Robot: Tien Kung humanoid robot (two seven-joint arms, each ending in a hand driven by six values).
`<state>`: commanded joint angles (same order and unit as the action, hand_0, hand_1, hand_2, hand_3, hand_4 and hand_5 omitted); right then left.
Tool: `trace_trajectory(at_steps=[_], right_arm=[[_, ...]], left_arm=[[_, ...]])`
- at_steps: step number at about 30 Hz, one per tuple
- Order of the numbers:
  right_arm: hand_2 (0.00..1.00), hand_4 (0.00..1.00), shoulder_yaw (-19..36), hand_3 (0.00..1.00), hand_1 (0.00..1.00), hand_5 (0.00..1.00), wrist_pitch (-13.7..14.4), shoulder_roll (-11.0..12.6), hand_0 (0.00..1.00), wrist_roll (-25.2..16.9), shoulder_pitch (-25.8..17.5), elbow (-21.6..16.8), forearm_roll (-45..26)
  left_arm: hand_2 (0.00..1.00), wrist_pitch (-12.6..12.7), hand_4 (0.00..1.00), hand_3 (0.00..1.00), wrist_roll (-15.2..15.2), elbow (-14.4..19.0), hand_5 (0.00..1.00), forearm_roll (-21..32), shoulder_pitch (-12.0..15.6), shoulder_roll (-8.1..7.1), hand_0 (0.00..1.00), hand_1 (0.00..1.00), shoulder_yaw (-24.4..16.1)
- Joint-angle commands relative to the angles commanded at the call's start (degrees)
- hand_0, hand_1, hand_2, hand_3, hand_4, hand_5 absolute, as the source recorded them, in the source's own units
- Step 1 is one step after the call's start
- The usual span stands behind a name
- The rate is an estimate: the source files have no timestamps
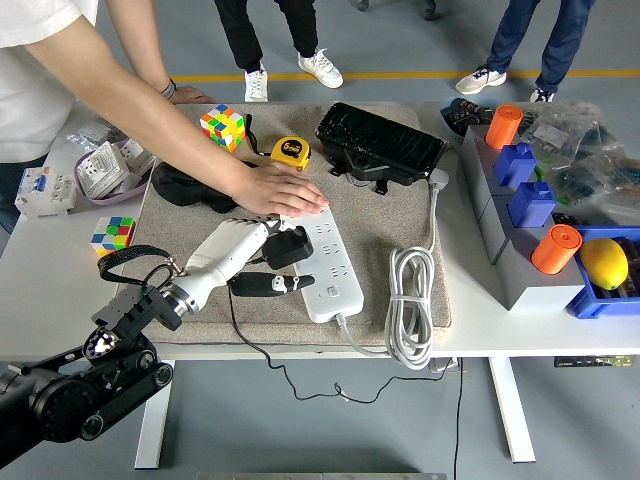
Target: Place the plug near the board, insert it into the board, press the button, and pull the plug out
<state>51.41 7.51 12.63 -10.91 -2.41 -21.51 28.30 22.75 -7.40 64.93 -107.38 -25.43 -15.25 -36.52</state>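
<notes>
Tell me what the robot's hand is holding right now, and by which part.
The left hand grips the black plug by its body, over the white power strip.

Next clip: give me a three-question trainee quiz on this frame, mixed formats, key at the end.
1. True or false: the left hand holds the black plug over the white power strip.
2. What is pressing on the strip's far end?
A. a tape measure
B. a person's hand
C. a lemon
3. Fill in: the strip's white cable lies in a coil to the strip's ____.

Key
1. True.
2. B.
3. Right.
</notes>
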Motion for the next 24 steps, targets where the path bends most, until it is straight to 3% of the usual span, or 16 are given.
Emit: trace_trajectory(at_steps=[24], right_arm=[[0.546,0.809,0.06,0.544,0.588,0.258,0.04,0.0,0.607,-0.06,0.17,-0.01,-0.07]], left_arm=[[0.721,-0.96,0.978,0.715,1.28,-1.63,0.837,0.67,-2.92,1.91,0.6,0.722,1.97]])
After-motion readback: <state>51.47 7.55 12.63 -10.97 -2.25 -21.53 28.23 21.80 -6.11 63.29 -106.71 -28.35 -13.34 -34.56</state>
